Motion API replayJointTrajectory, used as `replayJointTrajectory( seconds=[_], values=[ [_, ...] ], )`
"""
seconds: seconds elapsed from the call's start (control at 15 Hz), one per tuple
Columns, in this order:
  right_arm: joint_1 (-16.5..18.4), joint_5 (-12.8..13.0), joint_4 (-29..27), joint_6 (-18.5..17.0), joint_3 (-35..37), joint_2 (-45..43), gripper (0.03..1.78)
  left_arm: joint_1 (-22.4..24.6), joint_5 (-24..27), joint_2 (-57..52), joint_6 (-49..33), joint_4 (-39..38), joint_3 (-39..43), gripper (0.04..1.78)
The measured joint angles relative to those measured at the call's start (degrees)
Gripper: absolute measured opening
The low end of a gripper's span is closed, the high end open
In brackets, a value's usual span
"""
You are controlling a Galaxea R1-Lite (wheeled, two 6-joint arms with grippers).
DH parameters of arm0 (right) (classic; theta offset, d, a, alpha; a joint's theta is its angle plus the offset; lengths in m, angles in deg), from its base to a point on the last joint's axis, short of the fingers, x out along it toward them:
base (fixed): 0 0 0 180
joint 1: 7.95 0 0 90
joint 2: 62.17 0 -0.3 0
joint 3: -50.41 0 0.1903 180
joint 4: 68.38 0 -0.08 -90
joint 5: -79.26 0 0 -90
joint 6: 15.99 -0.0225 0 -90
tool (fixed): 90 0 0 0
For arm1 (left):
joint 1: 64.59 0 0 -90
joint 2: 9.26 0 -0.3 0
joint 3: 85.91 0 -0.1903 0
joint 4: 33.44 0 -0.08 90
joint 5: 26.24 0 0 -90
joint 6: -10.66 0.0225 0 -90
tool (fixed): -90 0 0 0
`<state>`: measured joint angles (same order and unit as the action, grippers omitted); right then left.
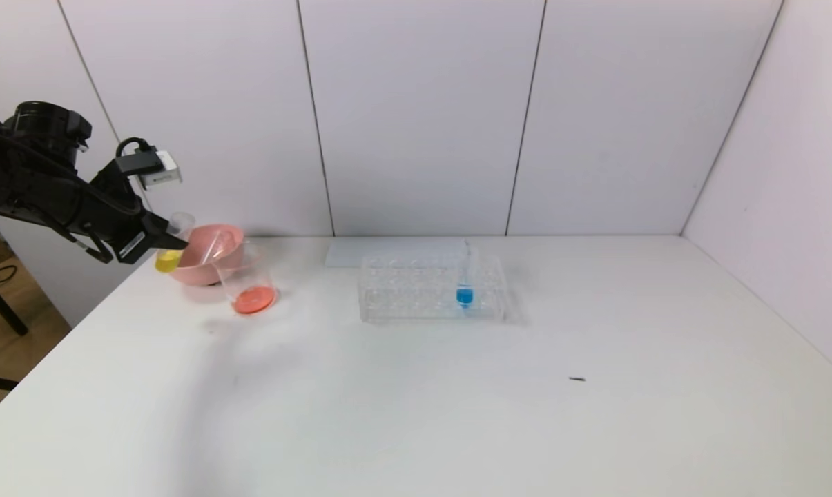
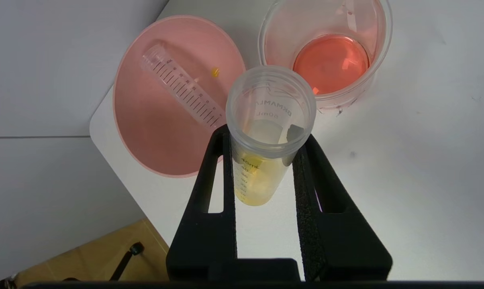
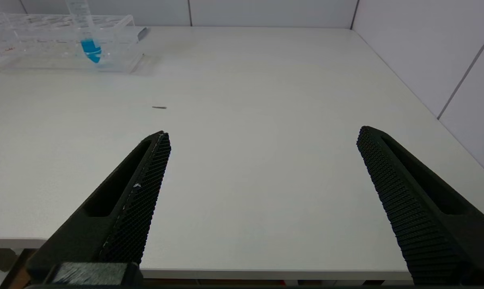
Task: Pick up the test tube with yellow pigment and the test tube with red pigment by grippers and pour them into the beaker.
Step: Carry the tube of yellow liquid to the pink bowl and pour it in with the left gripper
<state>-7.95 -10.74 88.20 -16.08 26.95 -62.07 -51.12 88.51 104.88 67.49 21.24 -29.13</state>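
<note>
Left gripper [image 2: 262, 160] is clamped on the test tube with yellow pigment [image 2: 266, 136], held roughly upright, mouth up, over the table's left edge beside the pink bowl [image 2: 145, 132]; the beaker [image 2: 326, 60] with orange-red liquid sits just beyond; an emptied tube [image 2: 183, 90], likely the test tube with red pigment, lies in the bowl. Risk: bowl and beaker nearly touch, so an early tilt could spill yellow into the bowl or onto the table [image 1: 416, 400], and the smooth tube may slip when tipped; right gripper [image 3: 262, 160] idles wide open, empty, low over the table's near edge, well away from the rack [image 3: 57, 40] holding the blue tube [image 3: 90, 46]
</note>
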Motion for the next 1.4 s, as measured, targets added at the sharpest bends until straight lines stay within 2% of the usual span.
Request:
replayJointTrajectory(
  seconds=[0.47,0.8,1.27,1.4],
  values=[
    [0.0,0.0,0.0,0.0,0.0,0.0,1.70,0.0,-3.3,0.8,1.8,0.1,-1.7,0.44],
    [0.0,0.0,0.0,0.0,0.0,0.0,1.70,0.0,-3.9,2.6,7.6,10.9,-8.8,0.44],
    [0.0,0.0,0.0,0.0,0.0,0.0,1.70,-0.2,-4.3,4.5,13.8,12.7,-12.3,0.44],
    [0.0,0.0,0.0,0.0,0.0,0.0,1.70,-0.8,-6.3,4.9,15.1,13.9,-13.2,0.44]
  ],
)
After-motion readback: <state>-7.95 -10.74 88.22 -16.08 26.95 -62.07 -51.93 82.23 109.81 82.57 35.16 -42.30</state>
